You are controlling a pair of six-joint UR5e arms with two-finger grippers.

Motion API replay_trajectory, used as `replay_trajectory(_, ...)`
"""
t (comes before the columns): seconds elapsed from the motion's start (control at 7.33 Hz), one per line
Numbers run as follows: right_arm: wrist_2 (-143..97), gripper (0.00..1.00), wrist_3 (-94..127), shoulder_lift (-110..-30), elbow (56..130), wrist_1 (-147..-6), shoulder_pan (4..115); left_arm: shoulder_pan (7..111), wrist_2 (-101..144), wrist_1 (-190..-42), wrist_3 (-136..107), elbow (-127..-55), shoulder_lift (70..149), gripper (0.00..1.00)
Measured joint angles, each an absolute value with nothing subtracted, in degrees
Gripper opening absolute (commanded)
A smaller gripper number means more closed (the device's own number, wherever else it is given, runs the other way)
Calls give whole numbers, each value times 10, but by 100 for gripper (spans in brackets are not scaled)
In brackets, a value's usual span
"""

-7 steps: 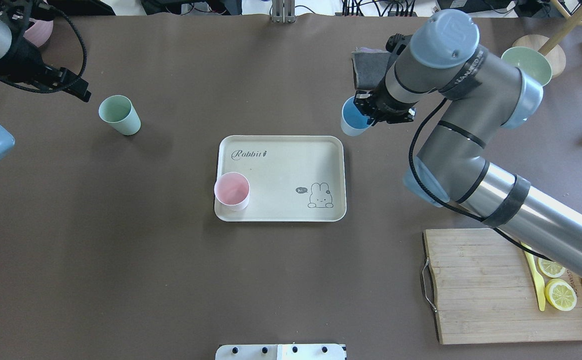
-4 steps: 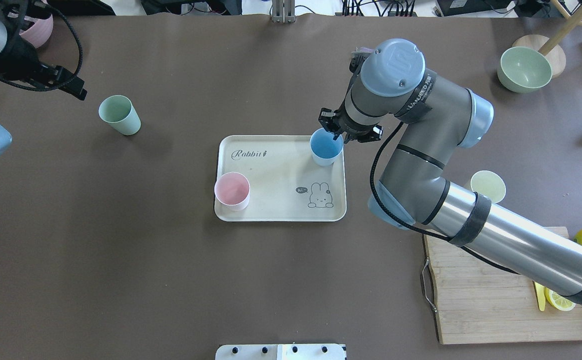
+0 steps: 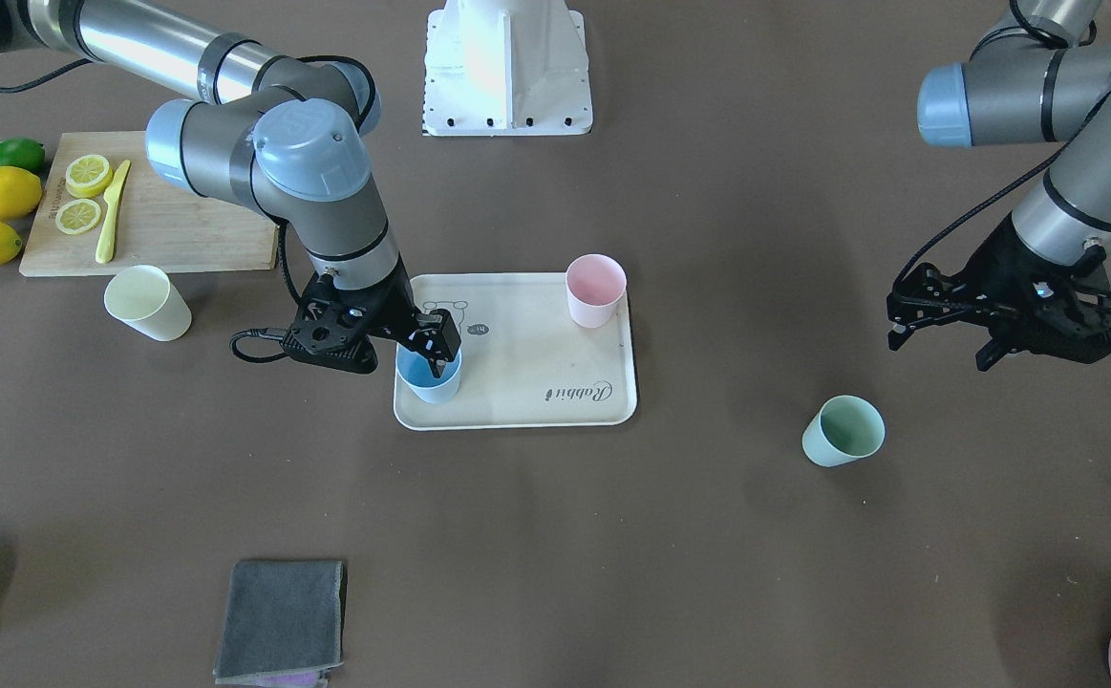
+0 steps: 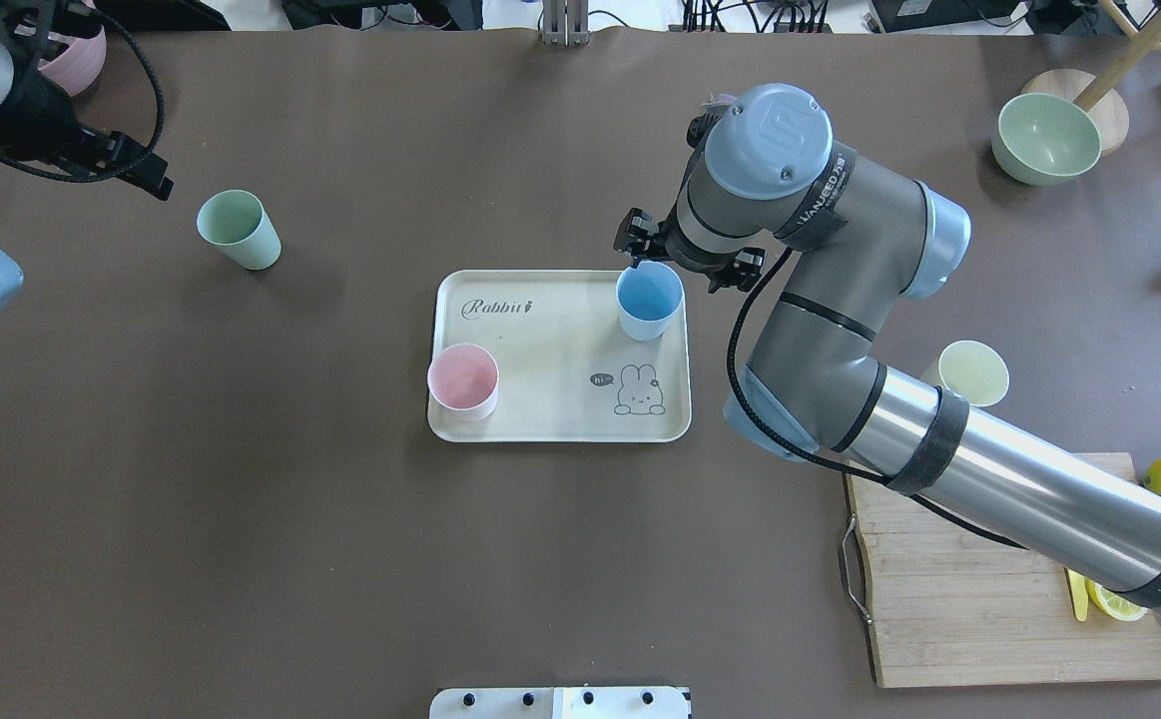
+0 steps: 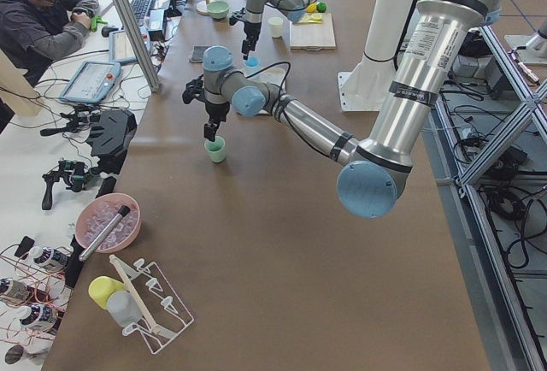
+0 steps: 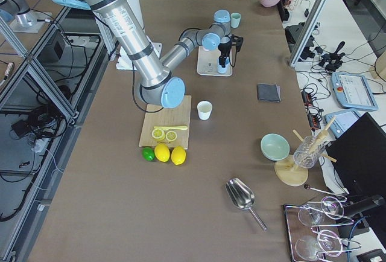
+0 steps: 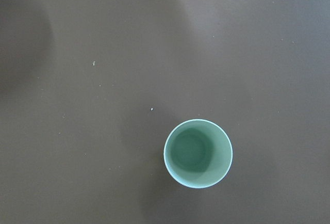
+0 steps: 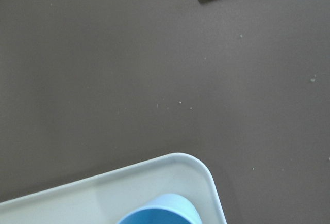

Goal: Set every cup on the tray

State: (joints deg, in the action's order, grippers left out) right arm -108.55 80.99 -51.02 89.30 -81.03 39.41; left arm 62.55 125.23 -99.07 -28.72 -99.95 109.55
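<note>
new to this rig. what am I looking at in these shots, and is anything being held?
Two robot arms at a brown table. Two cameras look down from opposite sides, two shoot from the table's ends, one sits on each wrist. On the tray: pink cup and blue cup, the right gripper at the blue one's rim; grip unclear. Green cup and yellow cup stand on the table. The left gripper hangs near the green cup, holding nothing. Also: cutting board, lemons, bowl, cloth.

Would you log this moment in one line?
right gripper at light blue plastic cup on cream rectangular tray | left gripper open above mint green plastic cup
</note>
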Motion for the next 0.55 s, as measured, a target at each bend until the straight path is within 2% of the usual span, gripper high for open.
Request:
replay_trajectory(0.27,-1120,99,776,-522,900,-813,440,622,1249,-1012,-286,-954,1105,98)
replay_trajectory(0.55,-1181,99,700,-569,965,-853,504,616,1247,-1072,-291,-873,1131,95)
